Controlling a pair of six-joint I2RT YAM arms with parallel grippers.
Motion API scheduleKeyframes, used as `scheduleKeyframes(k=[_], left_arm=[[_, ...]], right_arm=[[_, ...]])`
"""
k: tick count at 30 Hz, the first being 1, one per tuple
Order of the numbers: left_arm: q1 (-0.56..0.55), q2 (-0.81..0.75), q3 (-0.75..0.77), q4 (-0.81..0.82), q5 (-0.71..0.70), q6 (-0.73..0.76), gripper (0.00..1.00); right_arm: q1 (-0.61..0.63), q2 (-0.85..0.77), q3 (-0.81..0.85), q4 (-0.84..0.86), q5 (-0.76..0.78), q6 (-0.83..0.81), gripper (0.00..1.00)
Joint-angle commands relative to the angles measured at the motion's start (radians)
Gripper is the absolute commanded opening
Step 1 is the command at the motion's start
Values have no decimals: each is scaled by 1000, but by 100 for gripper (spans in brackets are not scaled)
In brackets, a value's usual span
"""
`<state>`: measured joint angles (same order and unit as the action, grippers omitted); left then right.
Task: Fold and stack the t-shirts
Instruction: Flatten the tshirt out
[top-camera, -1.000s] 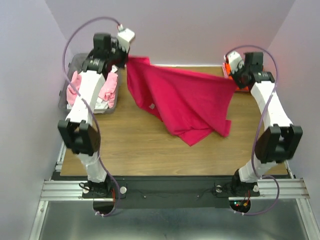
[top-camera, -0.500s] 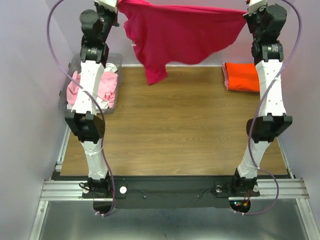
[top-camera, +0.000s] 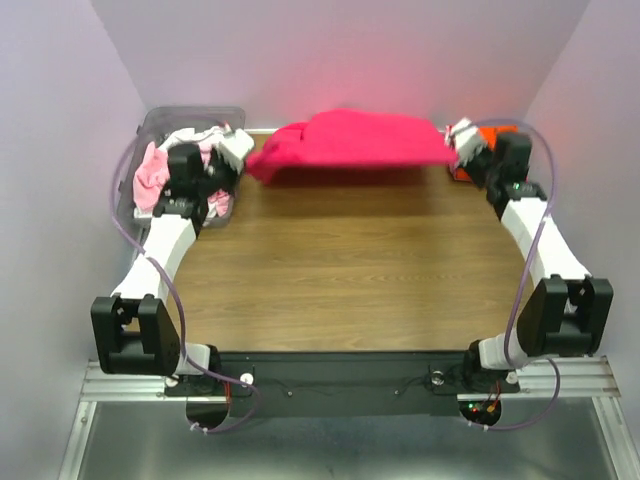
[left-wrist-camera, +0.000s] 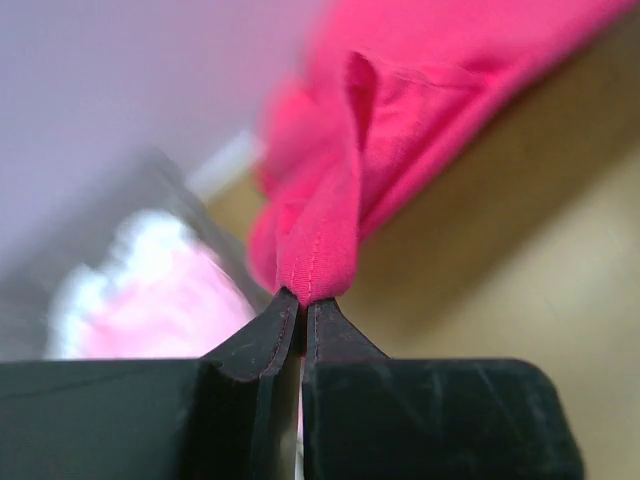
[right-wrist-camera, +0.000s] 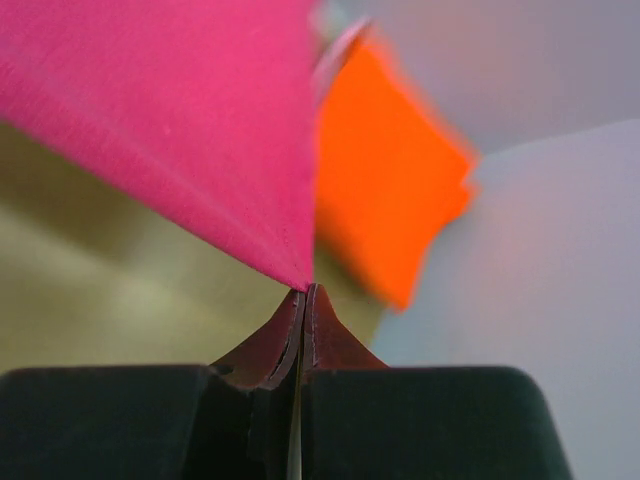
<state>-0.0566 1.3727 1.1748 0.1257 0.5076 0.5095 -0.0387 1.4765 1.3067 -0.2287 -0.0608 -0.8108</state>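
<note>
Left fingers (left-wrist-camera: 262, 338): pressed almost fully together, with only a thin gap. A bunched, stitched edge of the magenta t-shirt (top-camera: 350, 140) is pinched at the tips.
Right fingers (right-wrist-camera: 272, 345): closed tip to tip. A pointed corner of the magenta t-shirt is clamped between them.
Left arm (top-camera: 165, 240): extended toward the far left corner of the desk (top-camera: 350, 270), with the wrist over the right part of the clear plastic bin (top-camera: 160, 122).
Right arm (top-camera: 535, 235): extended toward the far right corner of the desk.
Magenta t-shirt, position: stretched as a wide band along the far edge of the desk, from the left fingers to the right fingers.
Magenta t-shirt, shape: gathered into folds at the left end and drawn to a flat point at the right end. The middle is humped upward.
Magenta t-shirt, contact: a dark shadow is cast on the desk directly below the near edge. Whether the fabric touches the desk cannot be told.
Orange t-shirt (top-camera: 497, 131): located at the far right corner of the desk, largely hidden behind the right wrist. It is seen blurred beyond the magenta corner in the right wrist view.
Clear plastic bin: placed at the far left corner of the desk.
Pale pink and white t-shirts (top-camera: 152, 178): crumpled together inside the bin.
</note>
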Motion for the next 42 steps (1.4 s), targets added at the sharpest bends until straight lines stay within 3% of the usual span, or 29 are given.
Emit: scheduleKeyframes(k=[1, 3, 6, 7, 8, 9, 11, 12, 15, 19, 21, 22, 23, 24, 29, 34, 38, 42], left_arm=[[14, -133, -207, -265, 84, 222, 0], [15, -176, -257, -452, 132, 315, 0], [9, -259, -283, -791, 181, 565, 0], [5, -299, -288, -952, 178, 621, 4], [1, -320, -290, -1015, 168, 703, 14], [-2, -361, -287, -1100, 136, 722, 41], [-2, -403, -274, -1141, 105, 725, 71], [-2, -434, -258, -1153, 89, 721, 98], [-2, -439, -213, -1115, 100, 671, 99], [-2, -292, -149, -944, 137, 560, 98], [-2, -233, -133, -835, 134, 466, 91], [-2, -174, -127, -742, 140, 399, 83], [-8, -143, -122, -682, 132, 352, 78], [-11, -112, -107, -632, 121, 312, 71], [-100, 124, -24, -462, 28, 198, 59], [-210, 301, 69, -425, -93, 129, 52], [-230, 442, 106, -417, -176, 87, 41], [-230, 486, 62, -434, -248, 83, 31]], right_arm=[[-26, -197, -239, 0, -13, -189, 1], [-26, -272, -380, -29, -4, -261, 1], [-26, -469, -463, -298, -95, -369, 1], [-26, -507, -471, -493, -111, -402, 2], [-26, -533, -474, -582, -117, -468, 16], [-26, -580, -477, -665, -113, -465, 48], [-26, -605, -469, -699, -96, -452, 69], [-26, -607, -437, -704, -99, -441, 73], [-26, -504, -353, -702, -161, -348, 74], [-26, -276, -195, -675, -241, -169, 71], [-26, -122, -141, -664, -247, -89, 66], [-26, -72, -115, -664, -234, -43, 63], [-26, -33, -74, -673, -223, 16, 55], [-26, 20, -70, -679, -209, 34, 53], [-6, 60, -122, -696, -194, 70, 46], [8, 129, -205, -679, -140, 62, 34], [17, 218, -273, -592, -73, 68, 30], [17, 309, -274, -494, 27, 73, 26]])
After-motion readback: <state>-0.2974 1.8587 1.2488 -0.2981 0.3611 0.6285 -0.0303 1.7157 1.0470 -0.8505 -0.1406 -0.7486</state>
